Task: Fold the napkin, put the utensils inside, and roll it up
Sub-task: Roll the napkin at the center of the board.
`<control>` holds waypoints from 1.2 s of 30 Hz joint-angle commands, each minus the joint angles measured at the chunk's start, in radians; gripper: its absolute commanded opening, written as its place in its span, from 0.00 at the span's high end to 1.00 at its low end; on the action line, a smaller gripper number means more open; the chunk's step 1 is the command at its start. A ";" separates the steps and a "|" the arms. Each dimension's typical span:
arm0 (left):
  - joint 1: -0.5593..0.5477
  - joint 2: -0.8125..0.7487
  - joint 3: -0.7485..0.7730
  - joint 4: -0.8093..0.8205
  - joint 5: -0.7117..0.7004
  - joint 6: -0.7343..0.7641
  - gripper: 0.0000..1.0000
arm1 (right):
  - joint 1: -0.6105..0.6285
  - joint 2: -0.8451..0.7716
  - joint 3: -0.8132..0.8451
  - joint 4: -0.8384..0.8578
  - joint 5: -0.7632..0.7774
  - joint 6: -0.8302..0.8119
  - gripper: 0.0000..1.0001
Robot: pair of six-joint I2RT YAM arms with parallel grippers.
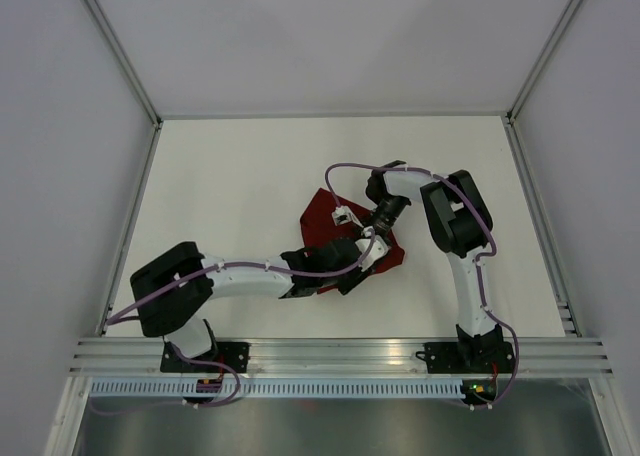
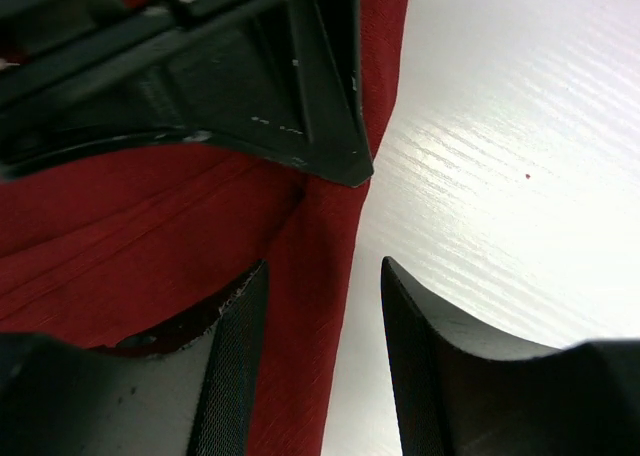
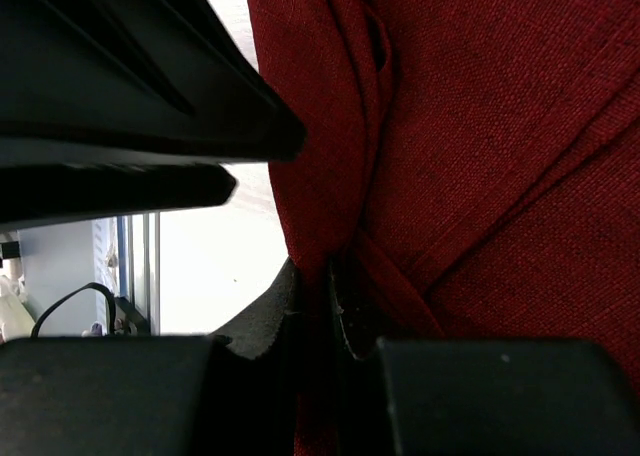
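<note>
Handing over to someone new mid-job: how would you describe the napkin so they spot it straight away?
Start from the white table and look to its middle, where the left arm and right arm meet. The napkin is the crumpled dark red cloth under their tips, one fold pinched by the right gripper. It is the only soft, coloured thing there; the arms are white and black.

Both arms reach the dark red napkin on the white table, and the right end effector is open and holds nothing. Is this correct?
Not fully. The right end effector is not open and empty: the right wrist view shows it shut on a bunched fold of the napkin. The rest of your statement stands.
</note>
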 commanded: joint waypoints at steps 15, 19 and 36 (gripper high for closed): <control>-0.010 0.169 0.076 0.143 0.059 0.068 0.48 | -0.007 0.041 0.026 0.031 0.027 -0.013 0.90; -0.010 0.191 0.083 0.134 0.070 0.079 0.56 | -0.007 0.042 0.028 0.036 0.029 -0.004 0.90; 0.049 0.272 0.149 -0.009 0.303 0.059 0.98 | -0.017 -0.025 -0.008 0.160 0.013 0.108 0.62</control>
